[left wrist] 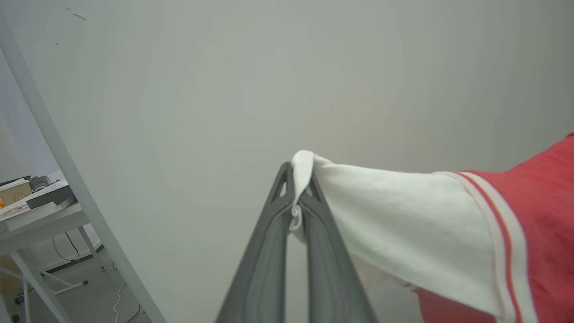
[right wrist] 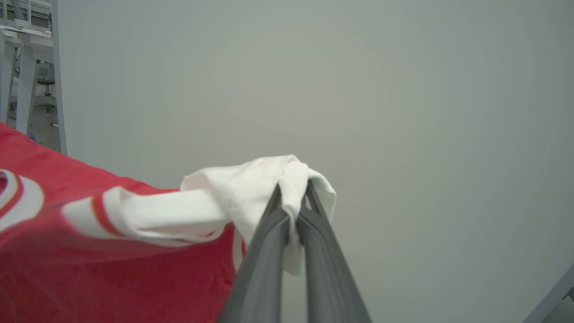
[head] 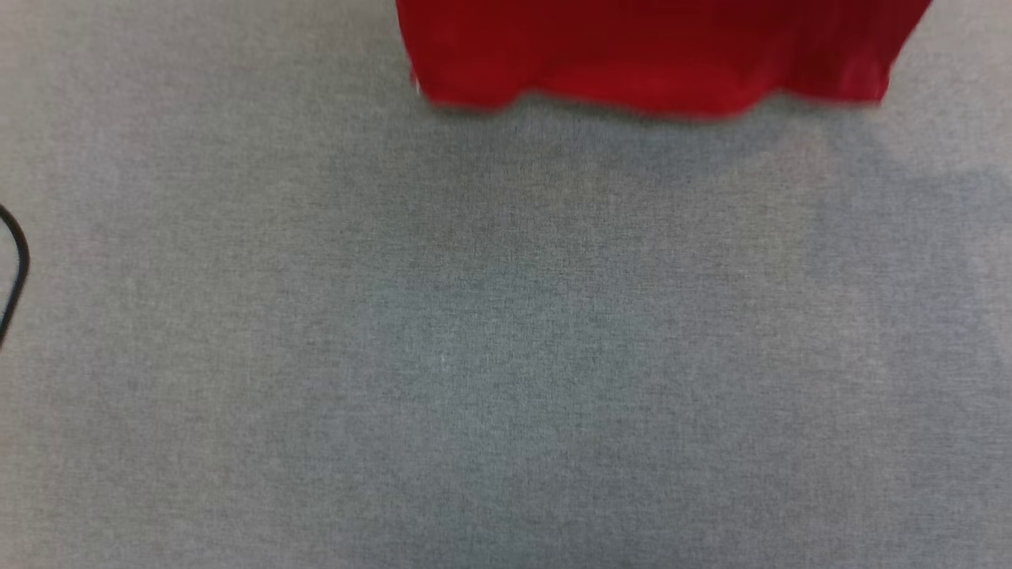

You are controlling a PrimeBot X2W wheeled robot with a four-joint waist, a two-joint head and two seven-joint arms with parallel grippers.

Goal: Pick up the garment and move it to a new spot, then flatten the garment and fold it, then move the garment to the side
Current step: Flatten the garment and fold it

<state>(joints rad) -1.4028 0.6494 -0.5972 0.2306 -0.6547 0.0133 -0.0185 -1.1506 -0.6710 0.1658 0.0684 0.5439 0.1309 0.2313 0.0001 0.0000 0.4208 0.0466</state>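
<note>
left gripper [left wrist: 298,197] was pinched shut on the garment [left wrist: 403,224] at one white sleeve | garment hung spread between both arms, red hem over the grey woven surface [head: 474,356] | right gripper [right wrist: 291,193] was clamped on the other, bunched sleeve | risk: thin pinches might slip if stretched taut, dropping a side | cloth soft, limp; cuffs striped

A flat grey woven surface [head: 506,356] spread across the head view, with a thin black cable [head: 17,269] curving in at its left edge and, at the top, the blurred red hem of the garment [head: 656,55] casting a soft shadow on it, contact unclear.
</note>
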